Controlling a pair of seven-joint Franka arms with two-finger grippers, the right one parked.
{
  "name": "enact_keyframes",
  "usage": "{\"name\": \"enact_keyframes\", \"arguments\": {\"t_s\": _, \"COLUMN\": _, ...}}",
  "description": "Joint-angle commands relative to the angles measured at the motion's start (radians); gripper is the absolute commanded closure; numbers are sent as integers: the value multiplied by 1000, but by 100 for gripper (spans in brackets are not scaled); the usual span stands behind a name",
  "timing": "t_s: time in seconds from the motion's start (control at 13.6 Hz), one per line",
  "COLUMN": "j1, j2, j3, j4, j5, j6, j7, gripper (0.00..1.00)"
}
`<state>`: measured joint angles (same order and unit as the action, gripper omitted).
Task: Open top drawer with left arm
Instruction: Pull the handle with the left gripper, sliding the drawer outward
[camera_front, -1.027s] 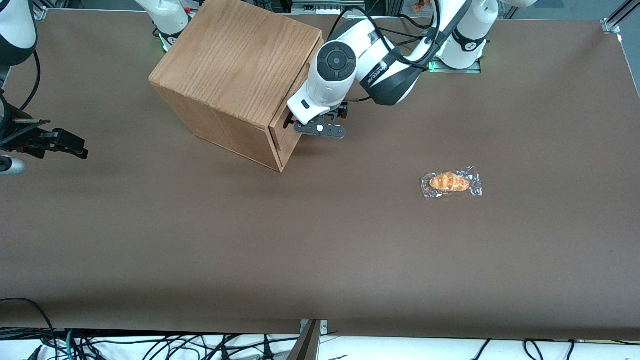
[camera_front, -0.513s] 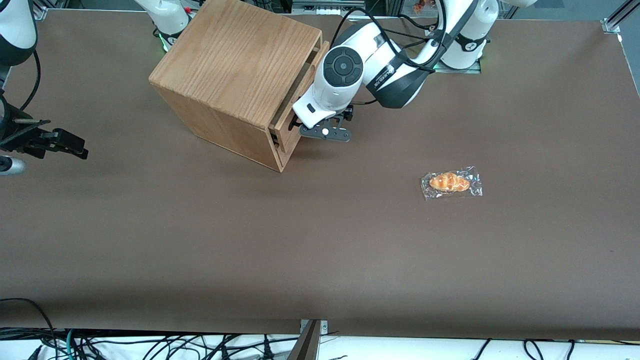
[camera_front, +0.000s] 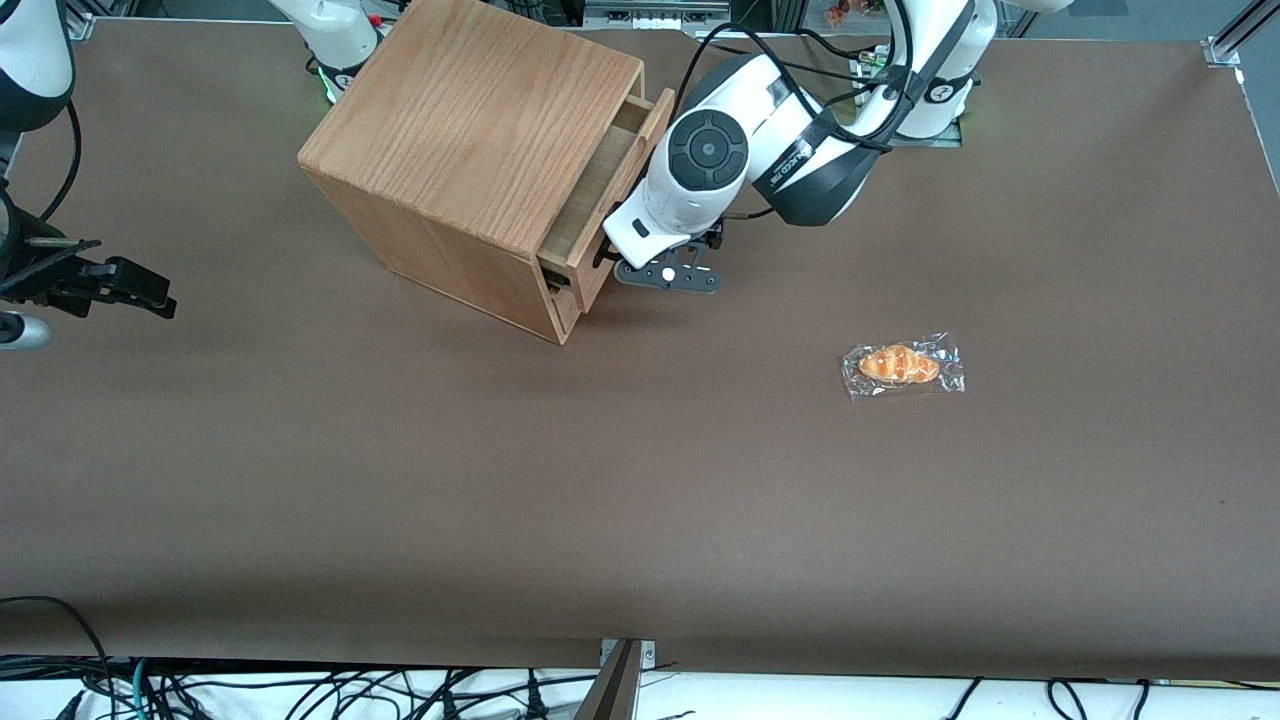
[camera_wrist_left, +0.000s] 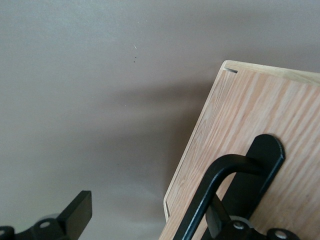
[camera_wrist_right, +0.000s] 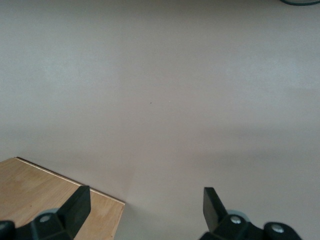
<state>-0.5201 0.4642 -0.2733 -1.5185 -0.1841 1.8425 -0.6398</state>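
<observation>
Oak cabinet (camera_front: 470, 150) sits toward the parked arm's end, and its top drawer (camera_front: 610, 180) is already slid partway out. The left arm's gripper (camera_front: 610, 257) is hooked around the black bar handle (camera_wrist_left: 220, 195), fingers spread, 1 pad free. More pulling probably left.

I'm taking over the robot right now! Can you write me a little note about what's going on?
Left arm's gripper: at the front of the top drawer, fingers open, one finger hooked under the black bar handle.
Top drawer: partly out of the oak cabinet, its inside showing.
Done: handle caught, drawer started.
Left: pull it farther out if needed, then let go.
Also: a wrapped bread roll lies on the table toward the working arm's end.
</observation>
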Motion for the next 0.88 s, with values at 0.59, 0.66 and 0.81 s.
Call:
{"name": "enact_keyframes", "arguments": {"t_s": 0.59, "j1": 81, "j2": -13, "j3": 9, "j4": -3, "j5": 38, "j6": 4, "j7": 46, "gripper": 0}}
{"name": "enact_keyframes", "arguments": {"t_s": 0.66, "j1": 92, "j2": -19, "j3": 8, "j4": -3, "j5": 38, "j6": -3, "j7": 51, "gripper": 0}}
{"name": "enact_keyframes", "arguments": {"t_s": 0.81, "j1": 94, "j2": -19, "j3": 8, "j4": -3, "j5": 38, "j6": -6, "j7": 51, "gripper": 0}}
